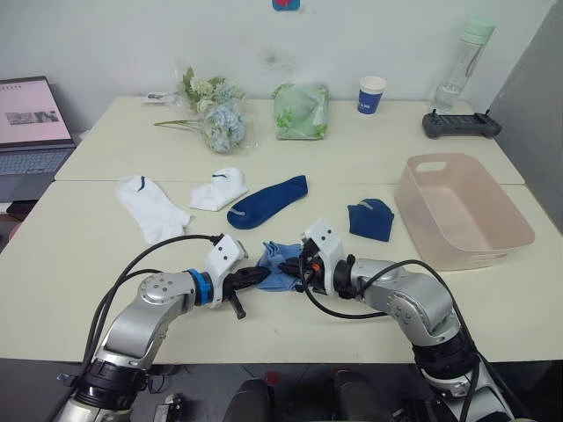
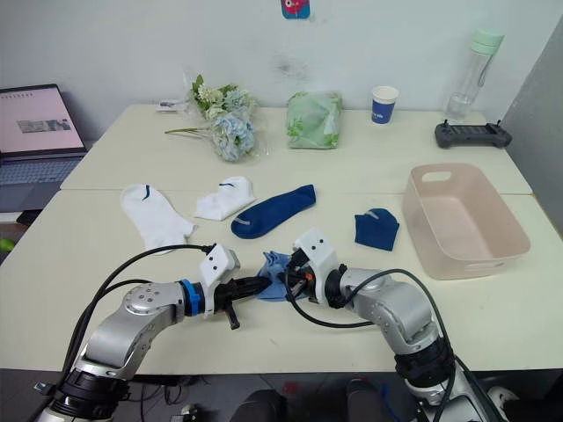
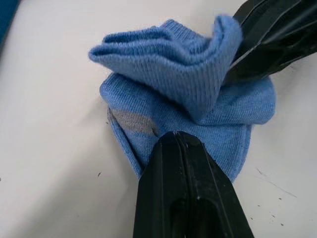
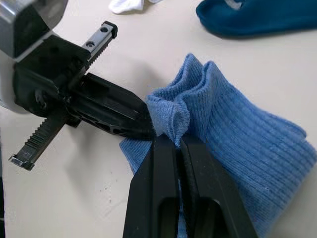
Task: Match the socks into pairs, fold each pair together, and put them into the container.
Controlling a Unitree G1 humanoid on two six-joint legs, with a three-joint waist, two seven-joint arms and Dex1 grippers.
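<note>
Socks are lying in a loose row across the table (image 1: 106, 325), and none are sitting in the container (image 1: 462, 211) yet.

Going left to right: 1 white sock (image 1: 151, 207) is lying flat at about 10 o'clock from the table's middle, and a 2nd white sock (image 1: 220, 188), partly folded over, is lying just beside it to the right without touching it. Next, a navy sock (image 1: 268, 200) is stretching out at about 12 o'clock from the grippers. The light blue pair (image 1: 280, 266) is sitting bunched at the near middle, between the 2 arms. A 2nd navy sock (image 1: 370, 219), folded, is lying at about 2 o'clock from that bundle, well apart from its mate. The pink container is standing empty at 3 o'clock.

The left gripper (image 3: 174, 139) is pressing on the left side of the blue bundle with its fingers closed on nothing. The right gripper (image 4: 174, 144) is clamping a raised fold of the same bundle, fingers pressed together. Both are meeting on the cloth, almost tip to tip.

By my reading, the blue pair is matched and is being folded now, so roughly 1 of 3 pairs is under way and 0 are stowed. Remaining: finishing this fold, dropping it in the container, then matching, folding and stowing the navy and white pairs.
</note>
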